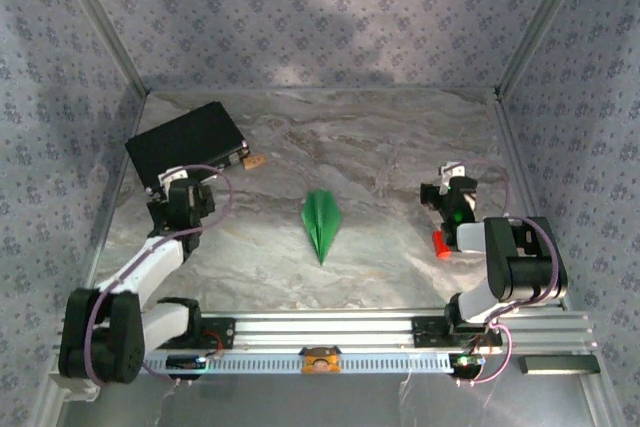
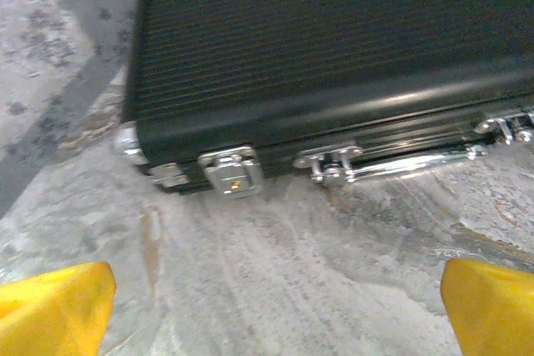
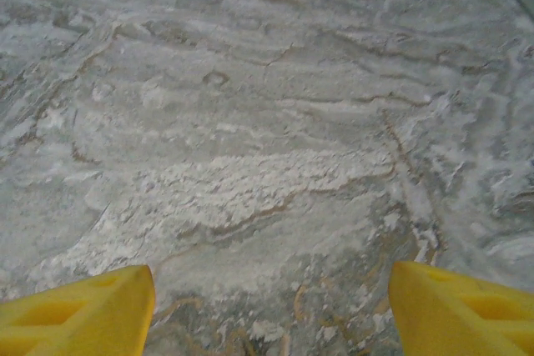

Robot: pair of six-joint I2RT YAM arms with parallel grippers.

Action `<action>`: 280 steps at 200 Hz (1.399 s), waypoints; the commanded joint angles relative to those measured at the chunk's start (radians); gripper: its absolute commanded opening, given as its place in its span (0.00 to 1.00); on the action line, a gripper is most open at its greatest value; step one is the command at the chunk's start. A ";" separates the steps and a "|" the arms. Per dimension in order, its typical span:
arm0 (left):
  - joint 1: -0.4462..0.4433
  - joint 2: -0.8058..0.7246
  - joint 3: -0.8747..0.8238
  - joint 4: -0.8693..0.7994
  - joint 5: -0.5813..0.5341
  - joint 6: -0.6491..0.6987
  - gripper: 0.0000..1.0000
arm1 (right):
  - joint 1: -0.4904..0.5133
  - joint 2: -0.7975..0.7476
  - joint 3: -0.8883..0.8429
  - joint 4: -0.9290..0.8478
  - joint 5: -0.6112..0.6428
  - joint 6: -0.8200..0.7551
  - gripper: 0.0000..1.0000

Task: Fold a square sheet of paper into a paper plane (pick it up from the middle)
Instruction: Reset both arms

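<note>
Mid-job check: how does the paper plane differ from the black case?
The paper plane is bright green, the case black. The plane is a slim pointed dart; the case is a bigger rectangular box with metal latches. The plane lies centrally; the case sits far left. Both rest on the table, neither held.

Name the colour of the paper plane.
Bright green; the paper plane shows best in the top external view.

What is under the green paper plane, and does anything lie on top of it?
The paper plane lies on the marbled table, with nothing on top of it. The patch of table beneath it is covered by the paper, so it cannot be checked.
</note>
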 commanded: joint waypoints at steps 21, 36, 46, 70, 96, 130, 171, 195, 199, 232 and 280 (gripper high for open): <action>0.009 0.158 -0.024 0.391 0.122 0.089 1.00 | -0.027 0.003 0.032 0.054 -0.006 0.029 0.99; 0.012 0.201 -0.003 0.419 0.146 0.109 1.00 | -0.024 0.004 0.031 0.058 0.000 0.028 0.99; 0.014 0.219 0.022 0.394 0.157 0.121 1.00 | -0.023 0.004 0.030 0.062 0.001 0.028 0.99; 0.021 0.240 0.011 0.462 0.200 0.190 1.00 | -0.022 0.004 0.029 0.063 0.002 0.028 0.99; 0.088 0.277 -0.026 0.583 0.264 0.174 1.00 | -0.022 0.003 0.029 0.063 0.003 0.027 0.99; 0.128 0.404 -0.024 0.697 0.347 0.159 1.00 | -0.023 0.005 0.030 0.059 -0.002 0.028 0.99; 0.133 0.399 -0.012 0.659 0.348 0.154 1.00 | -0.025 0.004 0.030 0.060 -0.002 0.028 0.99; 0.133 0.400 -0.015 0.668 0.348 0.155 1.00 | -0.024 0.004 0.030 0.060 -0.003 0.028 0.99; 0.131 0.401 -0.015 0.673 0.347 0.157 1.00 | -0.025 0.003 0.030 0.060 -0.003 0.028 0.99; 0.126 0.400 -0.015 0.669 0.340 0.159 1.00 | -0.025 0.004 0.031 0.060 -0.002 0.028 0.99; 0.127 0.400 -0.014 0.667 0.340 0.159 1.00 | -0.024 0.006 0.031 0.060 -0.002 0.028 0.99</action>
